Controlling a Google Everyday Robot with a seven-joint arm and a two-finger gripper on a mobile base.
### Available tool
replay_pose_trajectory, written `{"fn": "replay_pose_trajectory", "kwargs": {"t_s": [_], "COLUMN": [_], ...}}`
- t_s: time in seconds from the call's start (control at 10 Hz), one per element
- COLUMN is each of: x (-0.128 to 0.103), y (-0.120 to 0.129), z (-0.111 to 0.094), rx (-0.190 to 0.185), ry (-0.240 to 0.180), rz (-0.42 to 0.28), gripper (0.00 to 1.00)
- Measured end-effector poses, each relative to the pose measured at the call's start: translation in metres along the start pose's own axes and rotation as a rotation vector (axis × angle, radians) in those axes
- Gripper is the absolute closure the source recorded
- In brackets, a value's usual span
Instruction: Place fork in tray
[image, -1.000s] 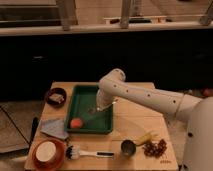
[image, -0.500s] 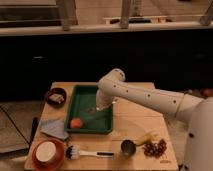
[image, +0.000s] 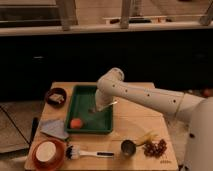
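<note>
the arm is bending down from its elbow, the gripper (image: 98, 107) is hanging over the tray (image: 82, 99) beside the fork (image: 112, 103); i cannot tell how the jaws are standing.

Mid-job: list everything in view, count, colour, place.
dark green rectangular tray: 1, table centre-left.
slim silvery fork: 1, beside gripper, over tray.
round orange item: 1, inside tray, near-left.
dark round bowl: 1, left of tray.
grey cloth: 1, front-left of tray.
orange-brown round plate: 1, front-left corner.
black-and-white brush: 1, front edge.
small dark cup: 1, front.
yellow item: 1, beside cup.
dark red cluster: 1, front-right.
wooden table: 1, tan.
white arm's gripper: 1, over tray's right side.
</note>
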Motion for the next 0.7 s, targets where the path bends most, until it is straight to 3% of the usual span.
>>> {"fn": "replay_pose_trajectory", "kwargs": {"t_s": [0.7], "x": [-0.0002], "y": [-0.0004], "z": [-0.0049], "rx": [0.012], "ry": [0.003], "rz": [-0.012], "gripper": [0.2]}}
